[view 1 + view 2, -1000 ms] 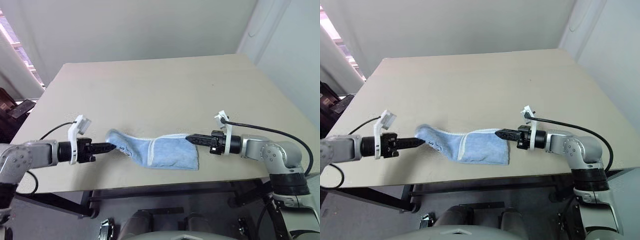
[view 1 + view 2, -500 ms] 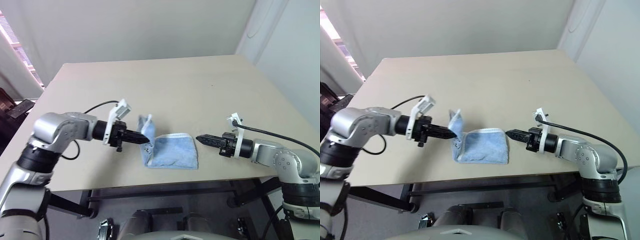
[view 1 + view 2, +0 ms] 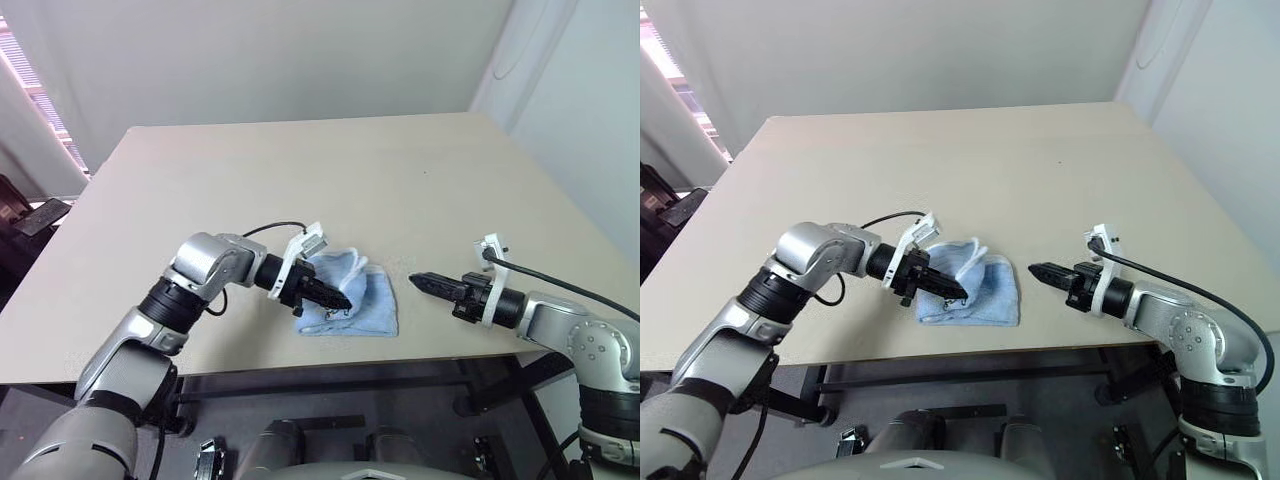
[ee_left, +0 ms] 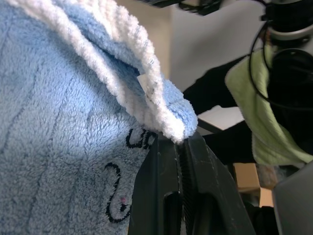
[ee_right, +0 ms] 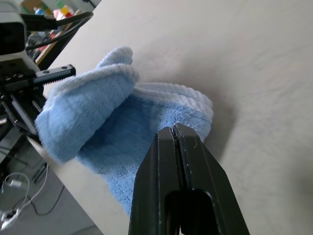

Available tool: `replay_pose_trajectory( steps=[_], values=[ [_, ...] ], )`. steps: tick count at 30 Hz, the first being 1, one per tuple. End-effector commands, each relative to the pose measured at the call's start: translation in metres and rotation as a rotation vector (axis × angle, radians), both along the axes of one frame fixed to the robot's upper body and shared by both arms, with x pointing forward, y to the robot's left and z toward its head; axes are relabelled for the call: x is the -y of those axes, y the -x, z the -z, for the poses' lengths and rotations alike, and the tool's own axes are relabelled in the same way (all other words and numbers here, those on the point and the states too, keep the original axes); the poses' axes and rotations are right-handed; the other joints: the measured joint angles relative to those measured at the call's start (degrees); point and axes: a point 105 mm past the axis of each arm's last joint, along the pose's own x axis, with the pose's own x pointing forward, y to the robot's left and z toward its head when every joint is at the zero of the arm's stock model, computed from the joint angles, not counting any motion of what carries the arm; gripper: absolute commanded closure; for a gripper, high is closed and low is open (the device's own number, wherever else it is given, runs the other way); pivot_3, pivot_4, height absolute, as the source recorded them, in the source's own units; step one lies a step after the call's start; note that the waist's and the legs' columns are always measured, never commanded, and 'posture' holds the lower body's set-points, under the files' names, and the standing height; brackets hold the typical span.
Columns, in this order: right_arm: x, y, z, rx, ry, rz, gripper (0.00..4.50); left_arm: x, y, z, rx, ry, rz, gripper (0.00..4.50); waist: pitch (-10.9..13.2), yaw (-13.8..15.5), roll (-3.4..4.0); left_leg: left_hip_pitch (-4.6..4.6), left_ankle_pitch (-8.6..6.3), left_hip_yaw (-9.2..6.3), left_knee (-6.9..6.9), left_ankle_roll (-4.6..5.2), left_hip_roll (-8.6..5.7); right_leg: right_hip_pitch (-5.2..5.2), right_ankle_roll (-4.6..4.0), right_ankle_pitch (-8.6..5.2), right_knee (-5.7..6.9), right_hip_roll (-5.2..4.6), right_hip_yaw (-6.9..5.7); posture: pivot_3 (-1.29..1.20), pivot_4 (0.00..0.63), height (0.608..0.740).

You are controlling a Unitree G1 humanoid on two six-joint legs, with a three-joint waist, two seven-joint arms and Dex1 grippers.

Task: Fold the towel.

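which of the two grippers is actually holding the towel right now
The left gripper: its fingers pinch a towel edge, carried over the rest. The right gripper is shut, empty, off to the side.

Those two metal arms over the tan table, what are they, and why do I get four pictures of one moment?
They are the two arms of a humanoid robot, each ending in a gripper of two black fingers. The two wide pictures come from a pair of cameras on its head, looking down over the arms. The two close-ups come from a camera on each wrist, looking along that gripper's fingers.

On the table lies one thing: a small light-blue towel with a white border, which the robot is to fold. The left gripper is shut on an edge of the towel and holds that part over the rest of the cloth. The right gripper is shut, holds nothing and hovers beside the towel, apart from it.
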Motion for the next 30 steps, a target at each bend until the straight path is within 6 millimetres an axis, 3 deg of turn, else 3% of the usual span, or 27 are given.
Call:
replay_pose_trajectory(
  steps=[1, 5, 10, 13, 23, 28, 30],
  values=[
    [0.000, 0.002, -0.012, 0.049, -0.001, 0.001, 4.50, 0.011, -0.002, -0.001, 0.042, -0.006, 0.024, 4.48, 0.00, -0.08, 0.00, 0.00, 0.00, 0.01, -0.01, 0.00, 0.00, -0.01, 0.01, 0.01, 0.01, 0.00, 0.00, 0.00, 0.000, 0.740],
    [-0.002, 0.003, -0.008, 0.055, 0.033, 0.000, 4.50, 0.021, 0.000, 0.018, 0.038, -0.029, 0.031, 4.48, 0.00, 0.05, 0.00, 0.02, 0.01, 0.01, 0.07, 0.00, 0.00, 0.04, 0.01, 0.01, 0.07, 0.01, 0.00, 0.00, 0.000, 0.740],
    [-0.004, 0.004, -0.004, 0.051, 0.057, -0.009, 4.50, 0.025, -0.004, 0.023, 0.054, 0.003, 0.024, 4.48, 0.01, 0.02, -0.01, 0.03, 0.01, 0.01, 0.17, 0.01, -0.01, 0.05, 0.01, 0.01, 0.16, 0.01, 0.00, 0.00, 0.000, 0.740],
    [-0.003, 0.004, -0.003, 0.049, 0.059, -0.011, 4.50, 0.025, -0.004, 0.027, 0.045, -0.003, 0.019, 3.79, 0.01, 0.04, -0.01, 0.03, 0.01, 0.00, 0.19, 0.01, -0.01, 0.05, 0.02, 0.01, 0.20, 0.01, 0.00, 0.00, 0.000, 0.740],
    [-0.003, 0.000, -0.009, 0.075, 0.036, -0.004, 4.50, 0.019, 0.004, 0.007, 0.081, 0.078, 0.058, 0.13, 0.01, 0.00, -0.01, 0.03, 0.00, -0.01, 0.47, 0.00, 0.01, 0.07, 0.01, 0.00, 0.44, 0.01, 0.00, 0.00, 0.000, 0.740],
    [-0.012, -0.005, -0.036, 0.200, 0.002, -0.030, 4.50, 0.007, -0.008, -0.038, 0.346, 0.261, -0.004, 0.03, 0.01, -0.06, 0.01, 0.03, 0.00, -0.02, 0.58, 0.00, 0.08, 0.09, -0.11, -0.06, 0.52, 0.01, 0.00, 0.00, 0.000, 0.740],
    [-0.019, -0.005, -0.046, 0.242, -0.009, -0.062, 4.50, -0.002, -0.019, -0.046, 0.451, 0.270, -0.059, 0.03, 0.01, 0.02, 0.01, 0.04, 0.00, -0.03, 0.59, 0.00, 0.09, 0.08, -0.11, -0.05, 0.53, 0.02, 0.00, 0.00, 0.000, 0.740]
  ],
)
